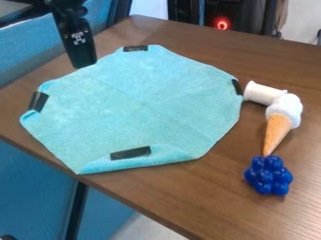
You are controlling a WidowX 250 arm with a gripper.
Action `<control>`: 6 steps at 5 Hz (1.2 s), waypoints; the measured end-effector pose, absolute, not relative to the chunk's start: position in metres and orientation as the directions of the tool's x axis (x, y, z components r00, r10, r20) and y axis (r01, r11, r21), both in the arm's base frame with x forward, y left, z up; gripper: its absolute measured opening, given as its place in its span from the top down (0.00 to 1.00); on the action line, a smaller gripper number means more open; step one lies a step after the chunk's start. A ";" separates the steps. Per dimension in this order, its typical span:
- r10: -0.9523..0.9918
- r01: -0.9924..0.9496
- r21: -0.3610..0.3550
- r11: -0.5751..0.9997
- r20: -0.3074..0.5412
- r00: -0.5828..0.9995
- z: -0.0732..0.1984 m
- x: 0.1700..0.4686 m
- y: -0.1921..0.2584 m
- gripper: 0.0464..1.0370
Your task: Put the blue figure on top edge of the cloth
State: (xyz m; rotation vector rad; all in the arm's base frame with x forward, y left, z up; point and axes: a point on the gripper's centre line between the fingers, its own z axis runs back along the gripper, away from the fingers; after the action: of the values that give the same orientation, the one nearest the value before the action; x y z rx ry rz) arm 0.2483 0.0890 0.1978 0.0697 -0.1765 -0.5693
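A black gripper [83,60] hangs at the 11 o'clock edge of a pale blue cloth [141,101] spread over a brown wooden table [207,199], the clock read from the middle of the cloth as the camera sees it. Whether the claw stands apart or together cannot be told from this angle, and its lower end appears to be just beside or above the cloth's rim. The blue figure [268,175], a glossy cluster of round knobs, sits on the bare wood at 4 o'clock, off the cloth and well apart from the gripper. Just beyond the figure, an ice cream cone [276,133] with a white top lies on its side at 3 o'clock, its orange-brown point aimed between 6 and 7 o'clock, down toward the figure. A white cylinder [264,93] rests beside the scoop, its near end close to the cloth's right edge. Four black strips [130,153] mark the cloth near 12, between 2 and 3, at 6 and at 9 o'clock. The fabric curls up at its 9 o'clock side and folds over along the 6 o'clock edge. In the background, toward 1 o'clock, glows a red ring of light [222,24].
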 end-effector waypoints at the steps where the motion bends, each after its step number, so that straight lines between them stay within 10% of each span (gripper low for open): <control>1: -0.539 0.531 0.092 0.842 0.131 0.832 0.190 0.249 0.086 0.04; 6: -0.613 0.623 0.031 0.782 0.222 0.759 0.169 0.269 -0.051 0.04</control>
State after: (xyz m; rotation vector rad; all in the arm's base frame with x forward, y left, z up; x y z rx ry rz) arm 0.2686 -0.0508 0.1693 -0.0452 -0.2256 -0.6729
